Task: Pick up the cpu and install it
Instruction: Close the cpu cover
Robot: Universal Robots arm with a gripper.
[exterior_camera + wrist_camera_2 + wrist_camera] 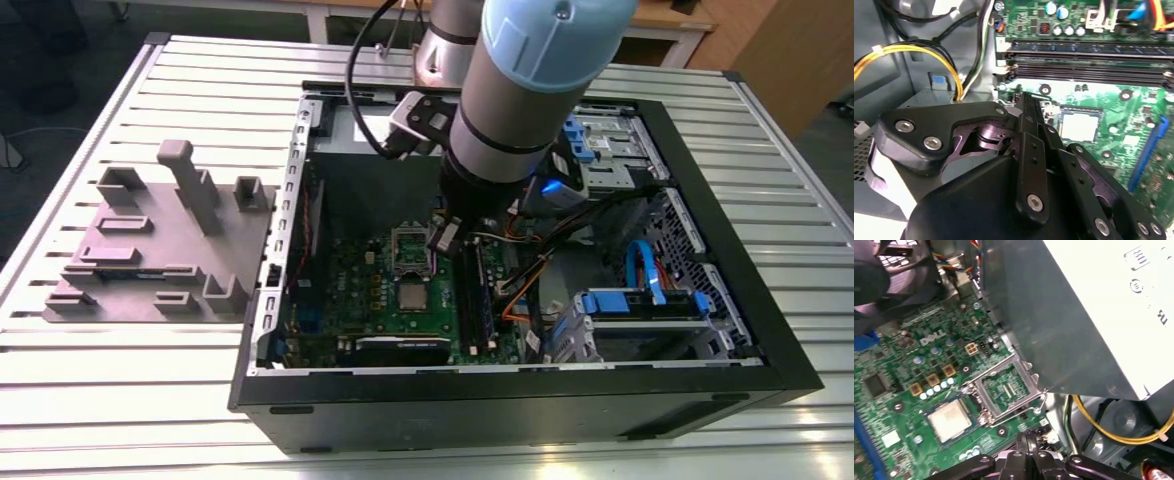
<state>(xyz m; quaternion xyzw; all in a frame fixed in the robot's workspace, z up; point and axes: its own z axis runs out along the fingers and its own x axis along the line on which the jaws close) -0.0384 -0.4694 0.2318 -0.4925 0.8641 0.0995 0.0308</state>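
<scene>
The cpu (415,296) (1079,125) (950,420) is a small silvery square lying flat in its socket on the green motherboard (360,270). Beside it, the socket's metal bracket frame (1004,387) (410,250) is swung open. My gripper (445,240) (1026,100) (1026,437) hangs inside the computer case, just above the board by the open bracket and a short way from the cpu. Its black fingers are pressed together with nothing between them.
The grey power supply (1079,315) stands close beside the socket, with yellow cables (1114,430) below it. Long memory slots (1089,50) run past the socket. Blue drive brackets (641,300) fill the case's right side. A grey parts fixture (160,250) sits on the table at the exterior view's left.
</scene>
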